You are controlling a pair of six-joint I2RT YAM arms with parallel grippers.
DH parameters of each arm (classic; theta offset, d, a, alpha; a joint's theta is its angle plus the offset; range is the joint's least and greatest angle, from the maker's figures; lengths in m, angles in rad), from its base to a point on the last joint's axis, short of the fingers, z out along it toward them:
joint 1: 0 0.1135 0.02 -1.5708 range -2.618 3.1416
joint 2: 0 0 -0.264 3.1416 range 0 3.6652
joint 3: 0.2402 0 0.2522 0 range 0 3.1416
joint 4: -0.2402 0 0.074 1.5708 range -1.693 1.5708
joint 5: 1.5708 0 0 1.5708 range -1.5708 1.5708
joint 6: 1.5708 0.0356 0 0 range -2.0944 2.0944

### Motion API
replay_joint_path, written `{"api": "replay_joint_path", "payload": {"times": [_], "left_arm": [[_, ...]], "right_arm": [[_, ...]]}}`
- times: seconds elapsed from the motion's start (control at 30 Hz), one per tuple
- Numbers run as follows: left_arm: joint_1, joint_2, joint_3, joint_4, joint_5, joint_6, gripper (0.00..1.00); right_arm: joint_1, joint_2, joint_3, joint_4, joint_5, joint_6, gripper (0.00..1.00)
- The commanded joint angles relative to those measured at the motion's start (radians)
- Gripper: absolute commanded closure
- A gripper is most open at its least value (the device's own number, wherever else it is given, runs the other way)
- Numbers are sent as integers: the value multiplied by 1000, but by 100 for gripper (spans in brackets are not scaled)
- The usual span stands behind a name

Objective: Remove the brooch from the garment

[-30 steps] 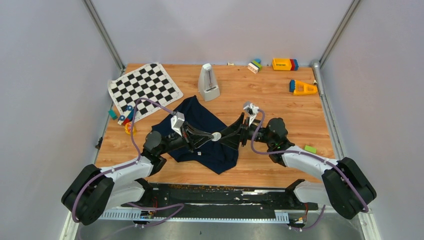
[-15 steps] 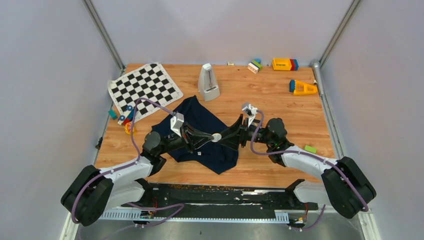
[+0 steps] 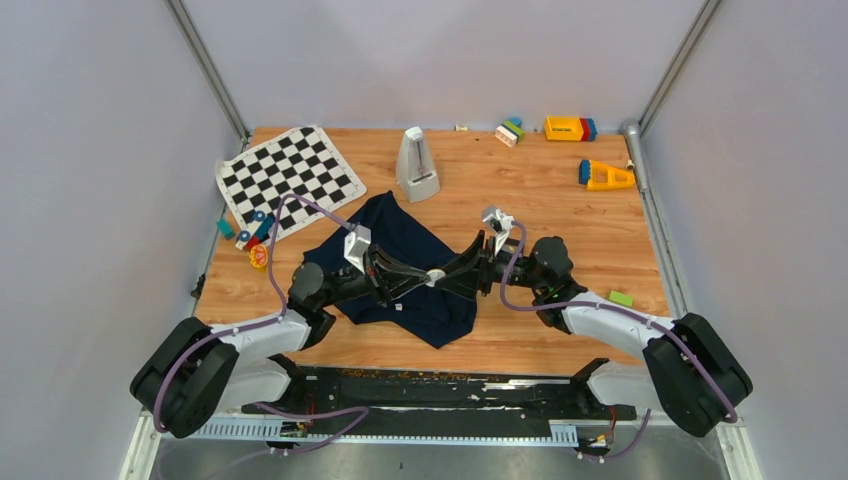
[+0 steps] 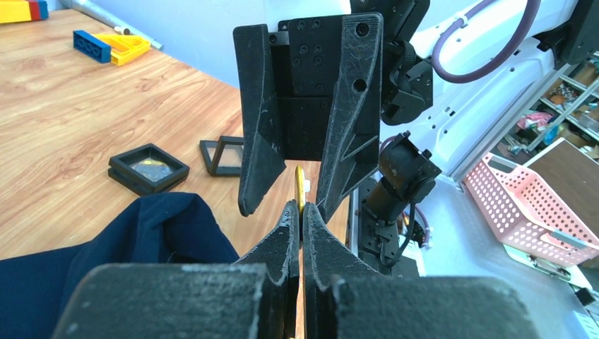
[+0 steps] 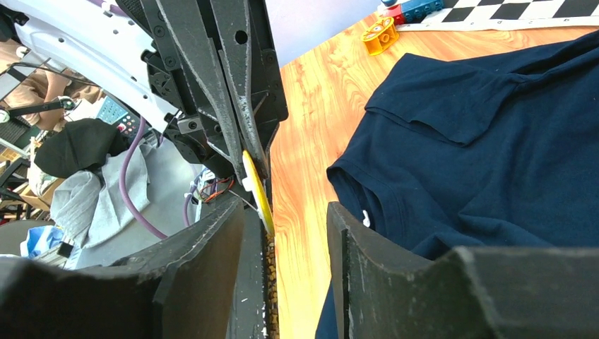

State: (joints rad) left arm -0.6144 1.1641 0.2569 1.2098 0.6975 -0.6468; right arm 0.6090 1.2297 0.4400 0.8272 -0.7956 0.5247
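The brooch [image 3: 433, 278] is a small whitish disc held above the navy garment [image 3: 405, 255]. In the wrist views it shows edge-on, with a yellow edge. My left gripper [image 3: 424, 279] is shut on the brooch [image 4: 300, 185], its tips [image 4: 301, 209] pinching the near edge. My right gripper [image 3: 447, 277] is open, and its fingers [image 4: 256, 141] stand on either side of the brooch's far edge. In the right wrist view the brooch [image 5: 257, 188] lies close to the left finger [image 5: 212, 240] of the right gripper [image 5: 286, 226], with the garment [image 5: 494, 134] spread on the table beyond.
A checkered mat [image 3: 290, 175] lies at the back left with small toys [image 3: 252, 240] beside it. A grey metronome [image 3: 417, 165] stands behind the garment. Coloured blocks [image 3: 570, 128] and a yellow wedge [image 3: 606, 176] lie at the back right. Black square boxes [image 4: 148, 168] sit near the right arm.
The two grippers and the brooch have shifted only slightly, a little down and right. The right gripper has edged closer round the brooch.
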Motion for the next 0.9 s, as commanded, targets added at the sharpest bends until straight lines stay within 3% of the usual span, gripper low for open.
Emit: {"api": "replay_joint_path", "payload": {"times": [0.0, 0.67, 0.87], "left_arm": [[4, 22, 26, 82, 18, -18, 100], [4, 18, 18, 111, 31, -11, 100], [2, 14, 16, 112, 33, -3, 100]], "right_arm": [[15, 5, 46, 5, -4, -9, 54], [15, 20, 87, -123, 146, 29, 79], [16, 35, 92, -130, 169, 50, 82]]}}
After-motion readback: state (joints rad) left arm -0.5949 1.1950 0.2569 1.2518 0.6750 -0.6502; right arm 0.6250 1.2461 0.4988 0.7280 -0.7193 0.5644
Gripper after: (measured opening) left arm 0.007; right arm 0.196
